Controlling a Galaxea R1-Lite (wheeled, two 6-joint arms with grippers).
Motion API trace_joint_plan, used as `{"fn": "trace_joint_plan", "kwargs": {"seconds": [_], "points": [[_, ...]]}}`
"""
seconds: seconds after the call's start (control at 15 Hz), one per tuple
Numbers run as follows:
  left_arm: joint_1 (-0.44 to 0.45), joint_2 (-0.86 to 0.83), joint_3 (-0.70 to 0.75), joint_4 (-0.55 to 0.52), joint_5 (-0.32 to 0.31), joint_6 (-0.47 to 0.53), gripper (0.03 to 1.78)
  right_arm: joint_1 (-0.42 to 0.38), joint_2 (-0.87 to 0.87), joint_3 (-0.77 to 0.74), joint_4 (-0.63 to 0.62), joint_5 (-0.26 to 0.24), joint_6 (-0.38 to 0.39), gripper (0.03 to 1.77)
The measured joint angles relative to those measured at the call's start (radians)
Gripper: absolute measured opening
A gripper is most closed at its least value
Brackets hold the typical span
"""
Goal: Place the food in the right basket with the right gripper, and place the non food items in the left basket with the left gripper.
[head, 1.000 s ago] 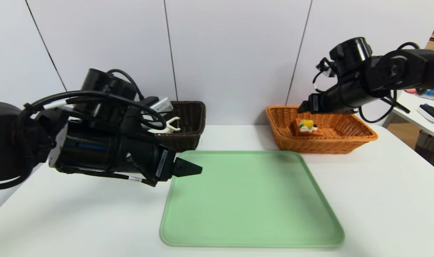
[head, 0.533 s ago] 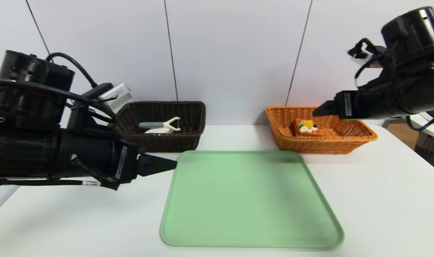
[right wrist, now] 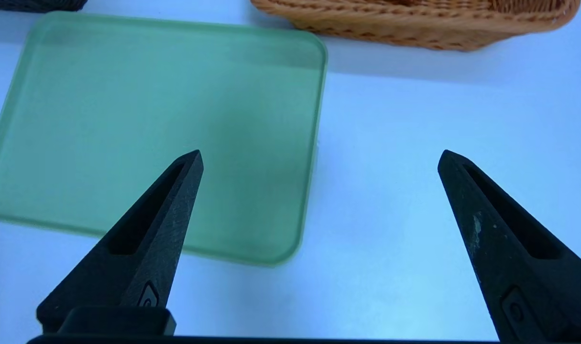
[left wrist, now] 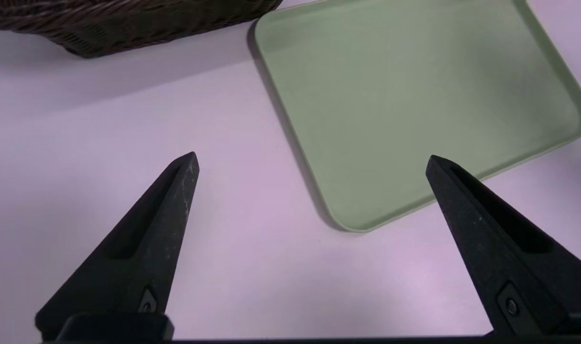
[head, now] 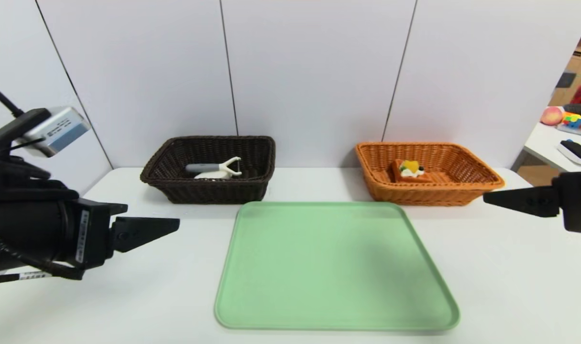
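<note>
plain white wall panels stand behind a white table (head: pixel 486 267), and a green tray (head: pixel 335 267) lies bare at its middle.

at about 9 o'clock from the tray my left gripper (head: pixel 147 229) hangs over the table, its fingers (left wrist: pixel 166 215) spread wide and holding nothing. at 11 o'clock sits the left basket (head: pixel 209 188), dark wicker, and inside it lie the non food items: the peeler (head: pixel 213 167) resting partly on the white bar (head: pixel 211 175). the peeler looks light and stiff, so i judge its grey handle is the place to pinch, well clear of the y-head. the bar looks smooth and rounded, probably slippery, best taken across its narrow sides.

at 1 o'clock the right basket (head: pixel 433 191) holds the food (head: pixel 411 171), a small waffle with cream and fruit on top, toward the basket's left half. it seems light, and the topping may be delicate, so i would grip the square base at its side walls, never from above.

at 3 o'clock my right gripper (head: pixel 515 199) hovers beside the tray, near the orange basket's right front corner, fingers (right wrist: pixel 161 224) spread apart and empty. everything looks sorted to me.
</note>
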Motion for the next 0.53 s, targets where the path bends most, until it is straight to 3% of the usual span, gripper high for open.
{"fn": "trace_joint_plan", "kwargs": {"seconds": [0.53], "points": [[0.036, -0.283, 0.247, 0.010, 0.041, -0.003, 1.69, -0.057, -0.411, 0.262, 0.052, 0.002, -0.015, 1.69]]}}
